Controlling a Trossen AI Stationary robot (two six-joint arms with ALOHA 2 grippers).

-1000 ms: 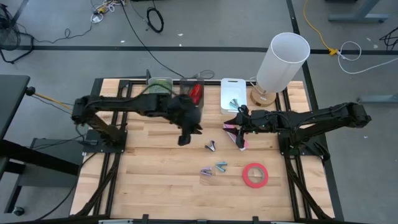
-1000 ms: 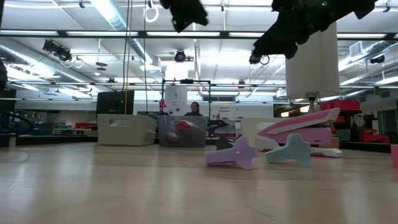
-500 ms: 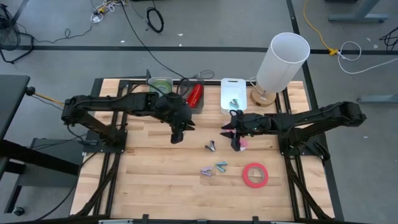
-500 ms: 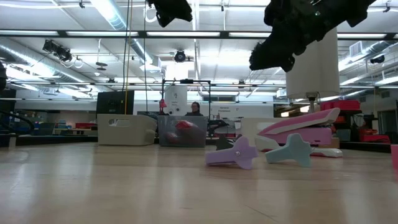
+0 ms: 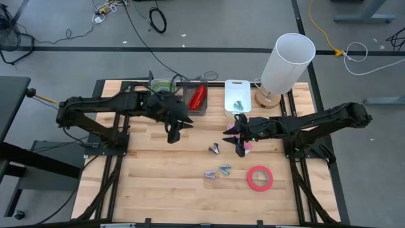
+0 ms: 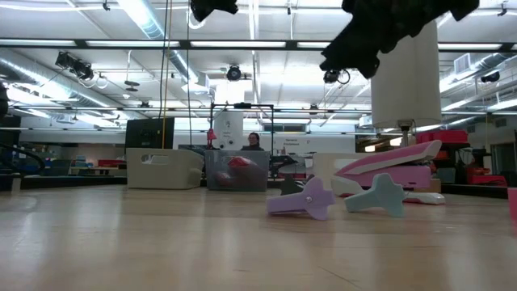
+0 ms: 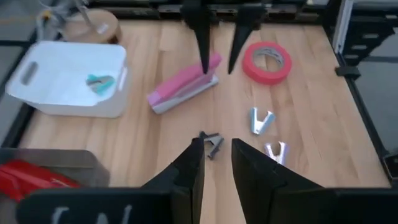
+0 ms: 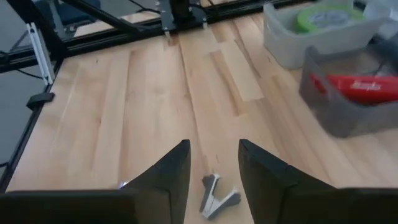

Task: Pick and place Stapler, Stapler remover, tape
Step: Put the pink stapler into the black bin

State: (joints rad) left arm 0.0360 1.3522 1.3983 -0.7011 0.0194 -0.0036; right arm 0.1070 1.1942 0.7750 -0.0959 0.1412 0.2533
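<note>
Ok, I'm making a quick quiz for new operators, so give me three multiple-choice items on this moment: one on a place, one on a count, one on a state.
1. Where does the red stapler lie?
A. In the clear plastic bin
B. On the bare table
C. In the white tray

2. How many staple removers lie loose on the wooden table?
A. One
B. Three
C. Five

3. How are the right end effector's fingers?
A. Shut on the pink stapler
B. Open, holding nothing
C. Shut on the red tape

Answers: 1 A, it sits in the bin; 2 B, grey, purple and teal; 3 B, a gap shows between them.

One overhead, one level with the table [image 5: 158,183], both wrist cameras facing each other.
</note>
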